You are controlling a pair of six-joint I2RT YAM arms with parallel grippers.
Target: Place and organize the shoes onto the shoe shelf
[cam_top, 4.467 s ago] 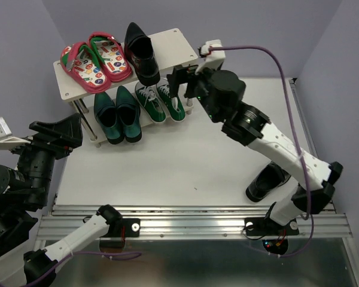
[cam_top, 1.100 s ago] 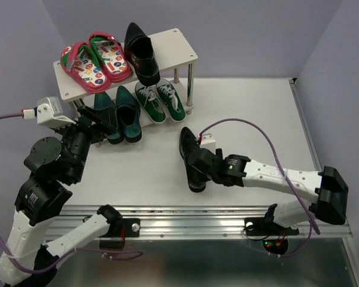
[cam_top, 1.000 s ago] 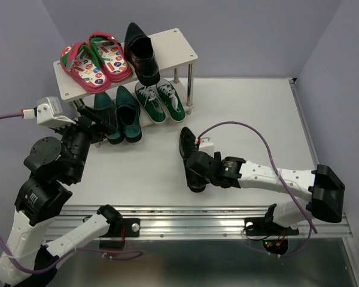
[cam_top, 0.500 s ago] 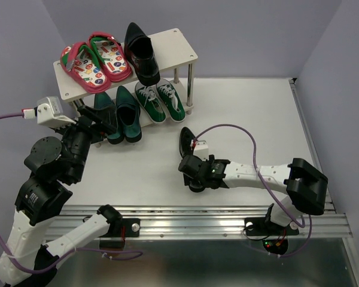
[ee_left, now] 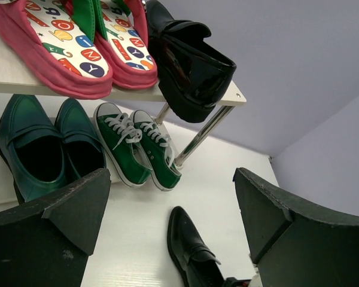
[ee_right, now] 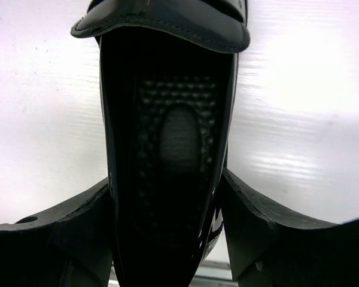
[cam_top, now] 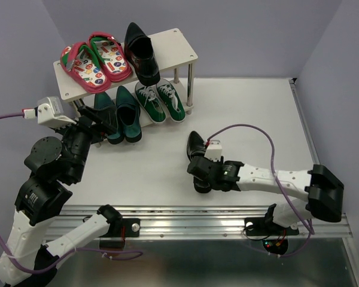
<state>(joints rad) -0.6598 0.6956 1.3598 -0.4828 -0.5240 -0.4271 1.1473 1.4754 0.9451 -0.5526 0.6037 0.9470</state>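
While the right claw (ee_right: 166,185) sits low over the table (cam_top: 245,119), I see its two fingers pressed against either side of the heel of a glossy black dress shoe (ee_right: 170,119). It is clamped on the shoe, whose opening lies straight between the fingers and whose toe points away from the claw. Beyond that toe and off to the left, well apart, stands the shoe shelf (cam_top: 182,42). The second black shoe (cam_top: 140,54) sits beside the red flip-flops (cam_top: 96,60) on its top board, with the green sneakers (cam_top: 161,101) and teal dress shoes (cam_top: 116,116) below. My left claw (ee_left: 173,221) hangs near the shelf, fingers spread wide on nothing.
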